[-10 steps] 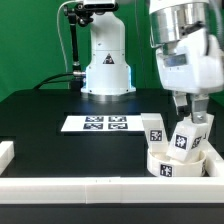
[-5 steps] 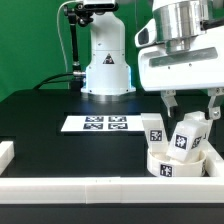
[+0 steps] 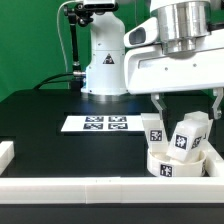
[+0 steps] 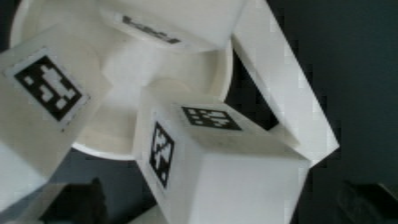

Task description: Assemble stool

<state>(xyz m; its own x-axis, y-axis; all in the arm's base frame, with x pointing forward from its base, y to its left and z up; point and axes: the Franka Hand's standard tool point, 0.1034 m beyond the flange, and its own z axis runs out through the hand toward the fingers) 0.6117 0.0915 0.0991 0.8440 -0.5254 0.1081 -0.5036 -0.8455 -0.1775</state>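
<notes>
The stool's white round seat [image 3: 176, 163] lies at the table's front on the exterior view's right, a tag on its wall. Three blocky white legs stand or lean in and against it: one behind on the left [image 3: 155, 129], a tilted one in the middle [image 3: 183, 138] and one at the right [image 3: 204, 130]. My gripper [image 3: 187, 105] hangs open just above them, its fingers [image 3: 157, 104] spread to either side of the two right-hand legs and holding nothing. In the wrist view a tagged leg [image 4: 222, 150] fills the space below the gripper [image 4: 217, 205], with another tagged leg [image 4: 48, 88] beside it.
The marker board [image 3: 97, 123] lies flat in the middle of the black table. A white rail [image 3: 80, 186] runs along the front edge, with a raised white corner [image 3: 6, 152] at the left. The robot base [image 3: 106, 65] stands at the back.
The hand has turned about its wrist, so its broad side now faces the camera, but it has stayed over the stool parts. The stool parts have not moved.
</notes>
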